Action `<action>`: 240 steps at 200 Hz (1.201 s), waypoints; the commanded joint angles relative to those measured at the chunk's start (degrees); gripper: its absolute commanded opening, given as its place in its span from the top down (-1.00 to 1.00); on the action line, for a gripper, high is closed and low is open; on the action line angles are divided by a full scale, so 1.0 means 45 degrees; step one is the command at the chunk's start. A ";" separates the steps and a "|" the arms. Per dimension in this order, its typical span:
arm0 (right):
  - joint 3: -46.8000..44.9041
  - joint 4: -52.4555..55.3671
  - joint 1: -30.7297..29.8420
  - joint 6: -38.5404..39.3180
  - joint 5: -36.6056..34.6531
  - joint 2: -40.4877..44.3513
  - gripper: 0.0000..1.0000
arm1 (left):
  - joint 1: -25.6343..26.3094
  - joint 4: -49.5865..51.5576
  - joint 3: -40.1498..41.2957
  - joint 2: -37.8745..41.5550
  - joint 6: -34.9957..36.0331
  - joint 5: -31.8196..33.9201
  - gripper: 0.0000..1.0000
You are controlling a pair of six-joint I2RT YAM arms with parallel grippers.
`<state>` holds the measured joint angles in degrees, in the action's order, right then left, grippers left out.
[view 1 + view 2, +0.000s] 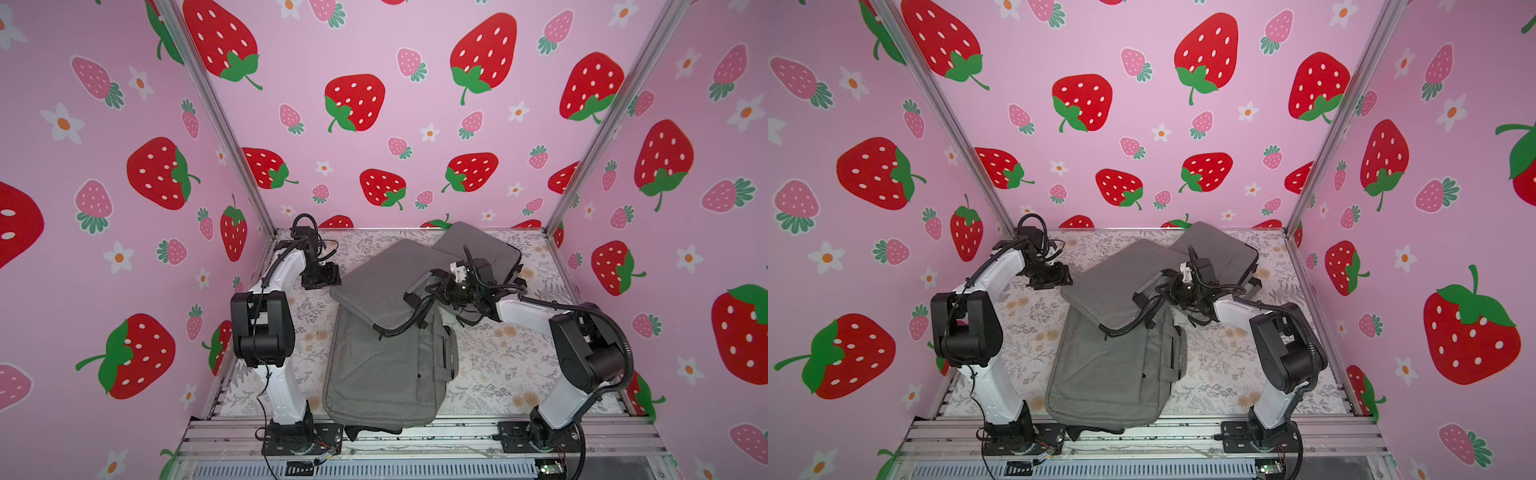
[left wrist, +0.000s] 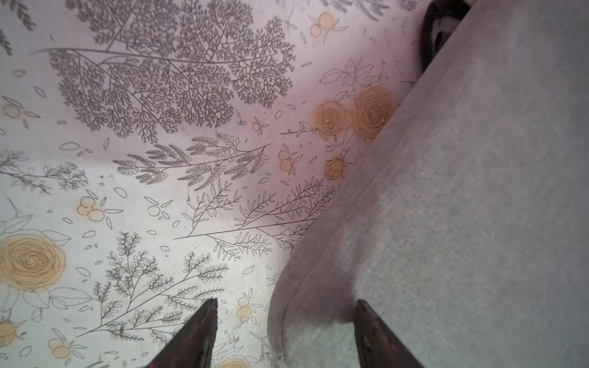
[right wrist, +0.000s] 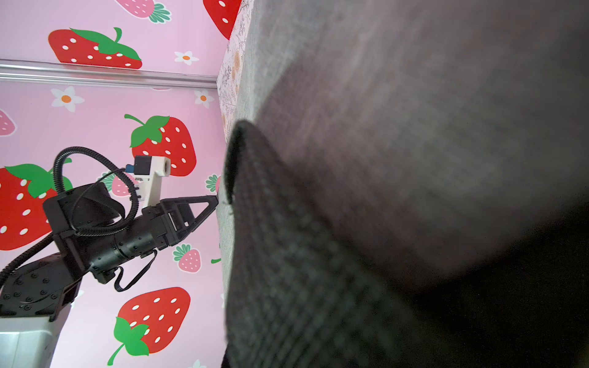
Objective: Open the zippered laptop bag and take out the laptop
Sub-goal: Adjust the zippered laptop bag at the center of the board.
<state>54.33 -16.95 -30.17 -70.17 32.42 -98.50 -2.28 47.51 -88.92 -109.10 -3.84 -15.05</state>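
— Pink strawberry walls (image 1: 374,124) surround a floral worktop (image 1: 498,357). Where is the laptop bag (image 1: 382,374)?
— It lies flat at near centre, with a grey padded panel (image 1: 386,274) tilted across its far end.
— And the arms?
— The left gripper (image 2: 287,302) is released, its fingers spread astride a grey fabric corner. The right gripper (image 1: 430,291) is clenched at the panel's right edge. I cannot tell what it pinches.
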 commanded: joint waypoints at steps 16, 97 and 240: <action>0.0563 -0.0179 0.0149 0.0418 0.0069 0.0040 1.00 | -0.0003 -0.1061 0.0940 0.0508 -0.1072 -0.1842 -0.34; 0.0997 0.0145 0.0319 0.0839 0.0289 -0.0370 1.00 | -0.0239 -0.2221 0.2459 0.1122 -0.2442 -0.3064 0.32; 0.5162 0.1217 -0.0521 0.2058 0.0755 -0.2372 1.00 | -0.1201 -0.1467 0.2659 0.3649 -0.2702 -0.1364 1.00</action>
<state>70.70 -6.26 -30.24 -63.13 36.27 -107.15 -6.70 39.16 -77.41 -97.86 -15.05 -21.47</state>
